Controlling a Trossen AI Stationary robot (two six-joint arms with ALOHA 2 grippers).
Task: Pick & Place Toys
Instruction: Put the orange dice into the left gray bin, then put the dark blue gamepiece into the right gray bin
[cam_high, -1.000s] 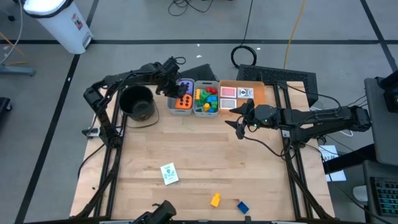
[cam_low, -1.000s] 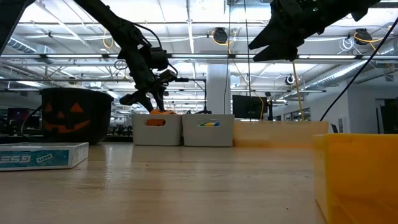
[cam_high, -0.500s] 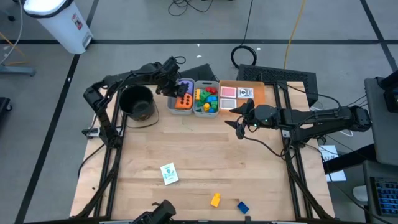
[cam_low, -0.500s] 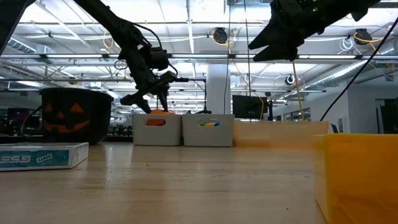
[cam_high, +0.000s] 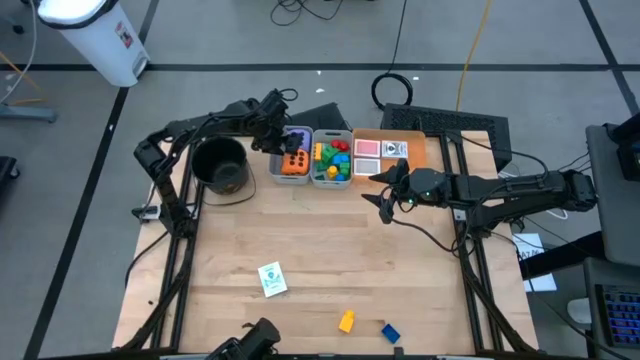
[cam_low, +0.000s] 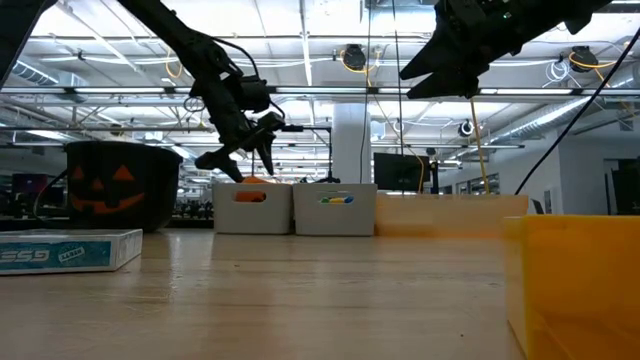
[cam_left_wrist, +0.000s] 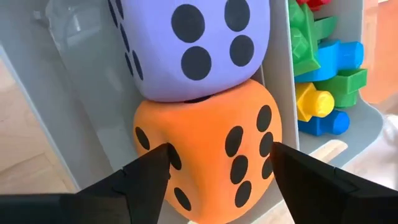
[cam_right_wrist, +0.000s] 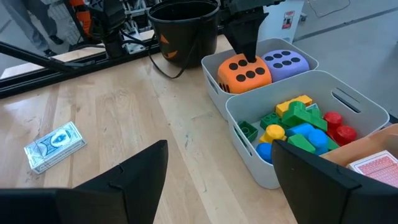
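An orange die (cam_left_wrist: 205, 143) lies in the left grey bin (cam_right_wrist: 211, 62), against a purple die (cam_left_wrist: 193, 43). My left gripper (cam_high: 283, 140) hangs open just above the orange die, pointing steeply down, one finger to each side of it. Whether a fingertip still brushes it, I cannot tell. The neighbouring grey bin (cam_high: 332, 163) holds coloured bricks. A card box (cam_high: 271, 279), a yellow brick (cam_high: 346, 321) and a blue brick (cam_high: 390, 332) lie loose near the table's near edge. My right gripper (cam_high: 383, 195) hovers open over the table, right of the bins.
A black pumpkin bucket (cam_high: 220, 165) stands left of the bins. A flat orange tray (cam_high: 415, 152) with picture cards (cam_high: 368, 148) lies to their right. Bare wood stretches between the bins and the loose toys.
My left gripper has opened over the left bin without shifting. The orange die stays where it was in the bin.
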